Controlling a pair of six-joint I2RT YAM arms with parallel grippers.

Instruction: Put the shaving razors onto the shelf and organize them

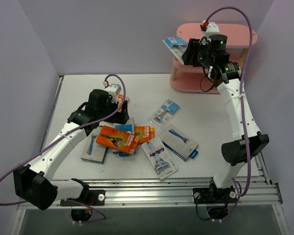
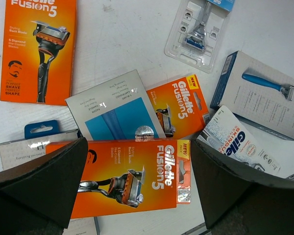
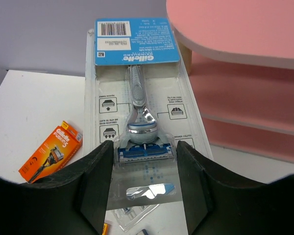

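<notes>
The right fingers [image 3: 95,186] gripped a clear razor card [image 3: 137,98], held in the air just beside the left end of the pink shelf [image 3: 235,29]. The left fingers [image 2: 44,181] stood wide open above an orange razor box [image 2: 132,176], among other packs scattered on the tabletop [image 1: 210,112].

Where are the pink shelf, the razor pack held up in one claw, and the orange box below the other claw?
Pink shelf [image 1: 240,36]: overhead view, top board.
Gillette blister pack [image 3: 137,98]: right wrist view, razor handle behind plastic.
Gillette Fusion5 box [image 2: 132,171]: left wrist view, printed front.
</notes>
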